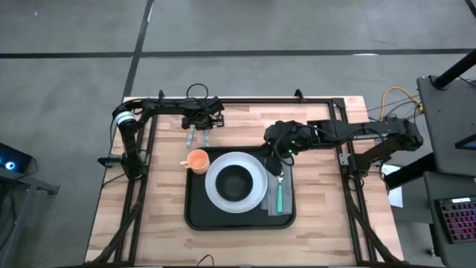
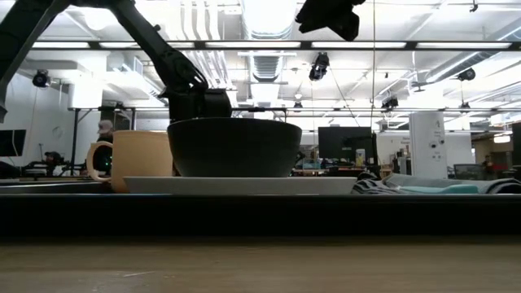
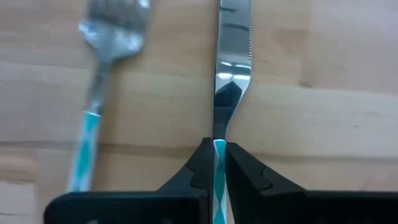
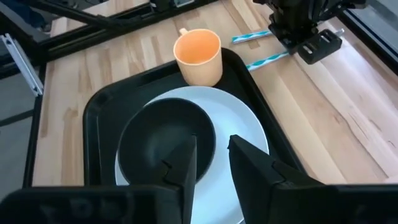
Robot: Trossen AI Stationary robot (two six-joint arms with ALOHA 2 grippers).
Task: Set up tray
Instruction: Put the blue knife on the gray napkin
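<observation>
The black tray (image 1: 195, 212) lies mid-table. It carries a white plate (image 1: 256, 186) with a black bowl (image 1: 235, 181), an orange cup (image 1: 197, 160), and a grey napkin (image 1: 271, 205) with a teal-handled spoon (image 1: 280, 195). On the wood beyond the tray's far left corner lie a fork (image 3: 99, 93) and a knife (image 3: 231, 56), both with teal-striped handles. My left gripper (image 1: 201, 121) stands over them, shut on the knife. My right gripper (image 4: 211, 155) hangs nearly shut above the tray's far right part, with nothing between its fingers. My left gripper pinches the knife's striped handle (image 3: 219, 149) between its two fingers, close to where the handle meets the blade. The fingers come steeply from above, one on each side of the handle. The knife lies flat on the table, with its blade pointing away from the fingers.
The fork lies parallel to the knife, a little apart from it, on the bare wood. The orange cup (image 4: 199, 56) stands in the tray's far left corner, close to the handle ends of both. A black frame (image 1: 245, 100) runs along the table's far edge.
</observation>
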